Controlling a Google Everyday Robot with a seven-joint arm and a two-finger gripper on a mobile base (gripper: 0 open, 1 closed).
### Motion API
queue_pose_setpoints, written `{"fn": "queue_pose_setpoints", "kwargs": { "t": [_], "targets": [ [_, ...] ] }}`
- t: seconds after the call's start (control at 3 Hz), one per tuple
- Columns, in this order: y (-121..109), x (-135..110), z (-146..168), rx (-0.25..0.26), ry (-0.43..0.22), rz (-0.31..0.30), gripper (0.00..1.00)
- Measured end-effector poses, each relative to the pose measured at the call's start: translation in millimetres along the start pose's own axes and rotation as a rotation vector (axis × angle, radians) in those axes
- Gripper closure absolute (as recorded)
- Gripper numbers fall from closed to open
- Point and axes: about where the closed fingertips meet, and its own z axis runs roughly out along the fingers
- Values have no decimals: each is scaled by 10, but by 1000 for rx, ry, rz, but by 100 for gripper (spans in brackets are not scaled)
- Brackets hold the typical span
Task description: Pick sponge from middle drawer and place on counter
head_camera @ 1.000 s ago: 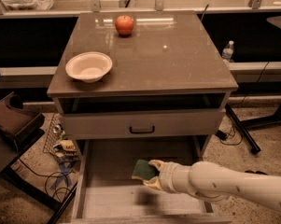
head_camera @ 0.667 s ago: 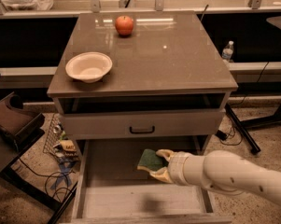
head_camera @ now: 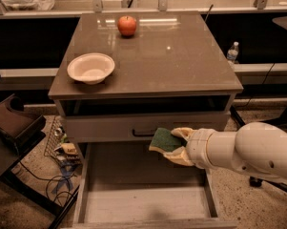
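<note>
The sponge (head_camera: 164, 139) is gripped tight by the gripper (head_camera: 171, 145) and is held in the air above the open middle drawer (head_camera: 143, 205). Higher above that drawer, a white bowl (head_camera: 91, 68) and a red apple (head_camera: 127, 26) are seen on the counter (head_camera: 181, 66).

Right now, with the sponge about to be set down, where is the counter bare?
The counter is bare across its right half, from the apple to the right rim, and along the front edge right of the white bowl. The front-left is crowded. The gripper, holding the sponge, is over the middle drawer.
</note>
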Motion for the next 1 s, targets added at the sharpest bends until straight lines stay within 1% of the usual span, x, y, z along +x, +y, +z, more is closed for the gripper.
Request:
{"fn": "queue_pose_setpoints", "kwargs": {
  "t": [0.33, 0.67, 1.0],
  "targets": [
    [0, 0, 0, 0, 0, 0, 100],
    [-108, -132, -55, 14, 7, -4, 100],
    [-441, -375, -229, 28, 17, 0, 100]
  ]
}}
